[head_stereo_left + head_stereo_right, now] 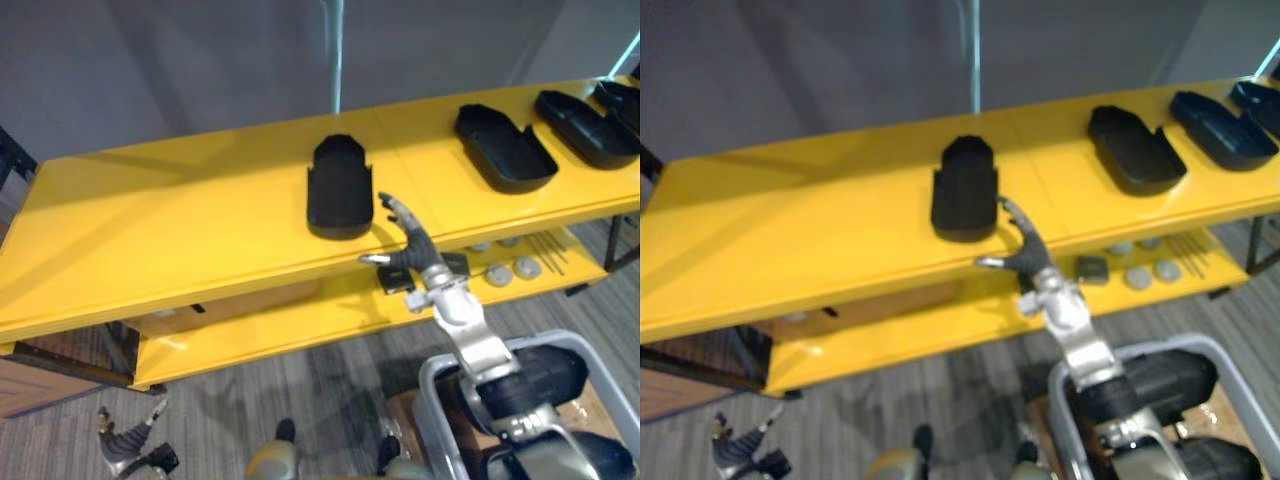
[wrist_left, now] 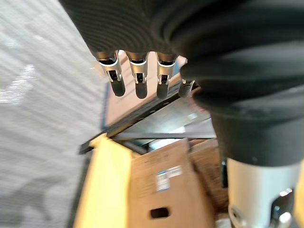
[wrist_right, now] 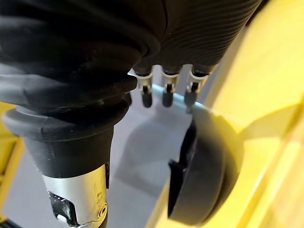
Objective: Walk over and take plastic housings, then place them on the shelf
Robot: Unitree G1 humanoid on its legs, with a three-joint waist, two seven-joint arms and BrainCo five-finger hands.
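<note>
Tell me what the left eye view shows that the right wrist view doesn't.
Left eye view adds three more housings along the yellow shelf, round grey parts on its lower level, and the left hand near the floor. Right wrist view adds a close look: straight fingers by the rounded end of the centre housing, contact unclear. Both show the right hand, that housing, the shelf.

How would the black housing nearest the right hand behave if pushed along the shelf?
The housing looks like a thin hollow shell, so it is probably light yet stiff. It lies flat on the glossy yellow shelf, so it would likely slide rather than tip. Its smooth walls may be slippery.
</note>
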